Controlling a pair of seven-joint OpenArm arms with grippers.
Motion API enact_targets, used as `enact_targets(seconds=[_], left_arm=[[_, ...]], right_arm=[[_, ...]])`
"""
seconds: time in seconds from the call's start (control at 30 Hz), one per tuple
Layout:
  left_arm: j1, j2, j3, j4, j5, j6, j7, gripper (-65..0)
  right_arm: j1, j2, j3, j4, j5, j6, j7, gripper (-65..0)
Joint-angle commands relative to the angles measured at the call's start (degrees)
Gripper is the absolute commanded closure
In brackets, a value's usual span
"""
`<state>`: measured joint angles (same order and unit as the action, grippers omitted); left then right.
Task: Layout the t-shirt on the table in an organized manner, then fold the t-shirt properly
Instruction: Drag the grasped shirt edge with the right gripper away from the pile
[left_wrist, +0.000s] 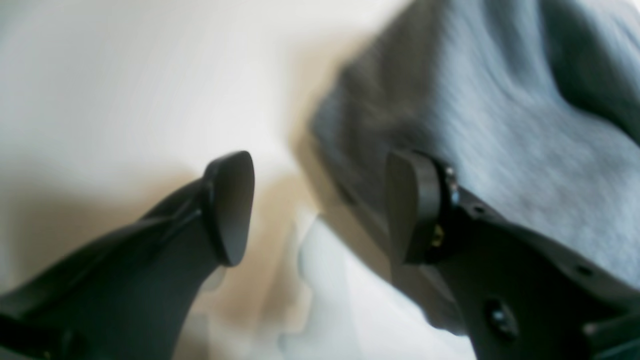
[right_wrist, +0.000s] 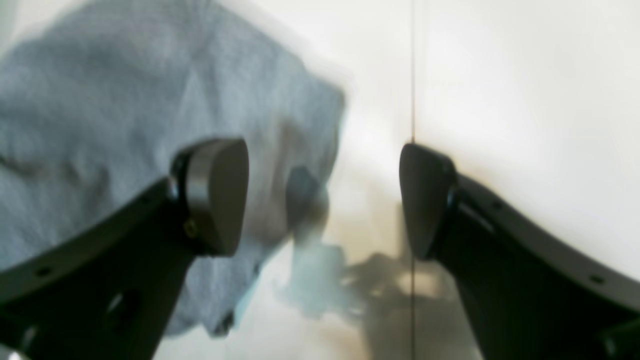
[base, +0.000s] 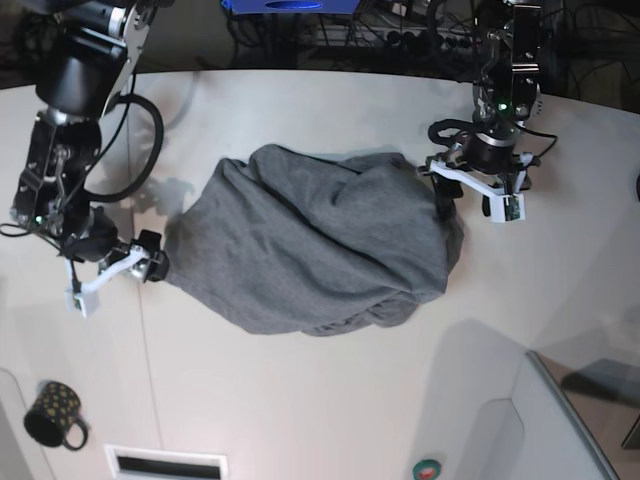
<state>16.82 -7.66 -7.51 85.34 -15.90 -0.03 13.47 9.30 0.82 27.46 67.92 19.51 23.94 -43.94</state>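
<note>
The heather-grey t-shirt (base: 310, 240) lies bunched in a rumpled heap on the middle of the white table (base: 300, 400). My right gripper (base: 150, 265) is at the heap's left edge. In the right wrist view it (right_wrist: 322, 200) stands open just off the t-shirt (right_wrist: 125, 100), with a corner of the cloth lying below the gap. My left gripper (base: 475, 195) is at the heap's upper right edge. In the left wrist view it (left_wrist: 320, 210) is open, one finger over the t-shirt (left_wrist: 500, 125) and the other over bare table. Neither gripper holds cloth.
A black dotted mug (base: 52, 412) stands near the front left corner. A raised white panel (base: 560, 430) with a grey edge fills the front right. A thin dark seam line (right_wrist: 412, 75) crosses the table. Cables lie along the far edge.
</note>
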Motion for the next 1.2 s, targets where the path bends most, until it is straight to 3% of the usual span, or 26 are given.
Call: enact_targets(seconds=[0.0,0.07,0.2,0.23,0.5,0.57,0.67,0.7,0.77,0.87,1.17], left_arm=[[-0.7,0.2,-0.3,-0.4,0.1,0.3,-1.1,-39.0],[-1.6,0.6,-0.3,-3.1,0.1,0.3,-1.1,-31.4],[-2.1,0.1,1.8,-7.8,0.1,0.3,-1.1,-3.9],[-2.1,0.1,2.1,-8.7,0.1,0.3,-1.1,0.0],[1.7,-1.2,-0.9,-7.1,-0.1,0.3,-1.1,0.0],[3.2,-1.4,-2.7,-4.8,-0.1,0.3,-1.1,0.0],[5.6,-1.4,-5.9,-1.4,-0.2,0.3,-1.1,0.0],[6.6,-1.4,-7.0,-0.3,-0.2,0.3,-1.1,0.0],[8.3,-1.4,-9.2,2.1,-0.3,0.3,-1.1,0.0],[10.6,-1.4,-11.3,5.9,-0.3,0.3,-1.1,0.0],[14.1,-1.4,-12.1,11.5,0.0,0.3,-1.1,0.0]], right_arm=[[2.3,1.1,0.2,-2.6,0.3,0.4,1.0,-44.6],[5.0,2.6,0.2,-8.4,0.3,0.4,3.5,-44.6],[6.3,2.7,0.1,-11.8,0.3,0.5,4.6,-44.6],[6.4,2.6,-0.6,-12.1,0.3,0.5,4.7,-44.6],[6.3,2.0,-10.5,-12.4,0.4,0.4,7.5,-42.9],[6.4,2.1,-10.5,-12.4,0.4,0.4,7.8,-31.7],[7.5,2.3,-10.4,-12.4,0.4,0.4,7.9,-3.3],[8.0,2.7,-10.4,-12.4,0.3,0.4,7.9,0.0],[9.2,3.9,-10.6,-12.4,0.3,0.3,7.9,-3.6],[12.0,5.3,-10.7,-12.1,0.2,0.3,7.9,0.0],[23.2,9.6,-10.7,-12.4,0.1,0.1,7.7,-0.6]])
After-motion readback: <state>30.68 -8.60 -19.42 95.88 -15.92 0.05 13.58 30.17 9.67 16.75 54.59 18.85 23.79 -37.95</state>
